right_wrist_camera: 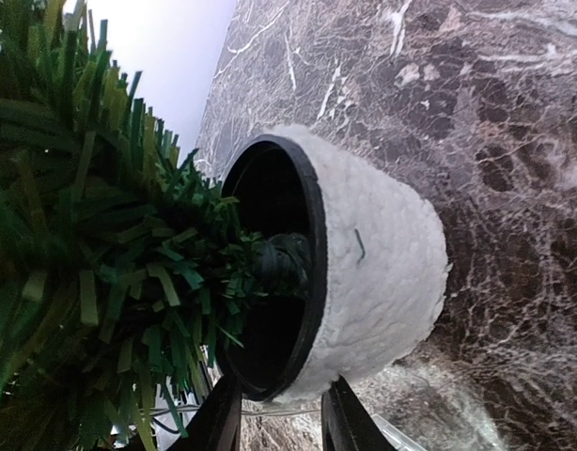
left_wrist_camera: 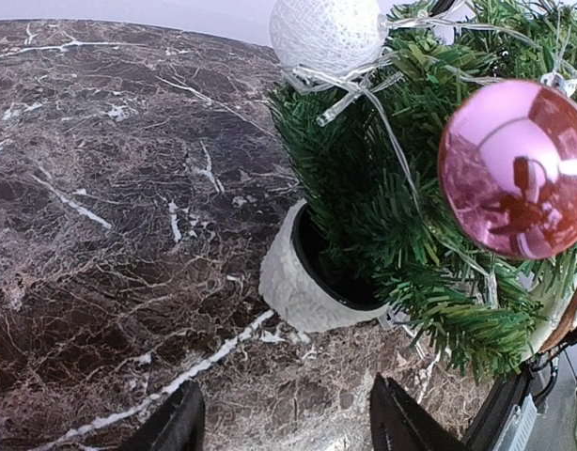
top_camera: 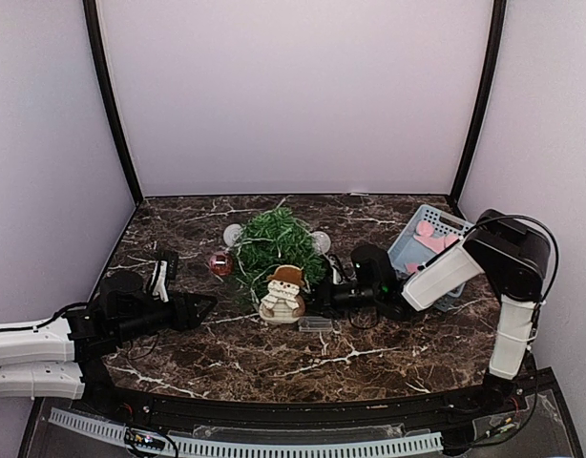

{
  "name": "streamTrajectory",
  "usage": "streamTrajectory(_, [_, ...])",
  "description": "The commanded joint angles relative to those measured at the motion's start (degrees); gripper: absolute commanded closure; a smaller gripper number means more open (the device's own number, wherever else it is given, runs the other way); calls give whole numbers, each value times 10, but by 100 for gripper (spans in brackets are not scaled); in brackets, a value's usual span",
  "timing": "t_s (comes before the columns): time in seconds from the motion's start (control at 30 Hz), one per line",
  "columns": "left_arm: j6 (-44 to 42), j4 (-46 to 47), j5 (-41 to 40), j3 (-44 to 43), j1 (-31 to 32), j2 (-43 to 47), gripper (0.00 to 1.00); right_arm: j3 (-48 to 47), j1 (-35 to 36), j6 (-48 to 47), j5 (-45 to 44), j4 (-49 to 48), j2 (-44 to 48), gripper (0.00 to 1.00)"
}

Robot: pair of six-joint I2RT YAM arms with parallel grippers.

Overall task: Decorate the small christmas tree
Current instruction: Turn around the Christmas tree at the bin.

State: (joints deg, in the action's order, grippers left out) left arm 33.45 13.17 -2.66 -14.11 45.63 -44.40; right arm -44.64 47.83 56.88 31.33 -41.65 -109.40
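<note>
Here, one small christmas tree (top_camera: 274, 243); left end effector (left_wrist_camera: 287, 423) released, right end effector (right_wrist_camera: 281, 427) indeterminate.

White-shelled left arm (top_camera: 26, 343) and right arm (top_camera: 446, 272), black joints, looping black cables (top_camera: 554, 253).

Dark brown marble-look table (top_camera: 274, 358), white veins. On it: small christmas tree (top_camera: 274, 243) upright in a pale fuzzy pot (left_wrist_camera: 298, 282), mid-table; small clear plastic piece (top_camera: 314, 324) lying flat, near side of the tree; blue basket (top_camera: 444, 219) at back right corner, tilted.
</note>
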Motion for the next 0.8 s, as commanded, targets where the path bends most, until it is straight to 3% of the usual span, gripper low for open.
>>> streamTrajectory(0.0, [-7, 7, -2, -12, 3, -3, 37, -7, 12, 11, 12, -39, -8, 69])
streamTrajectory(0.5, [-4, 5, -5, -10, 3, 2, 37, -21, 42, 29, 16, -55, -24, 70])
streamTrajectory(0.77, [-4, 2, -7, -9, 3, 6, 37, 9, 38, 11, -13, -30, 19, 69])
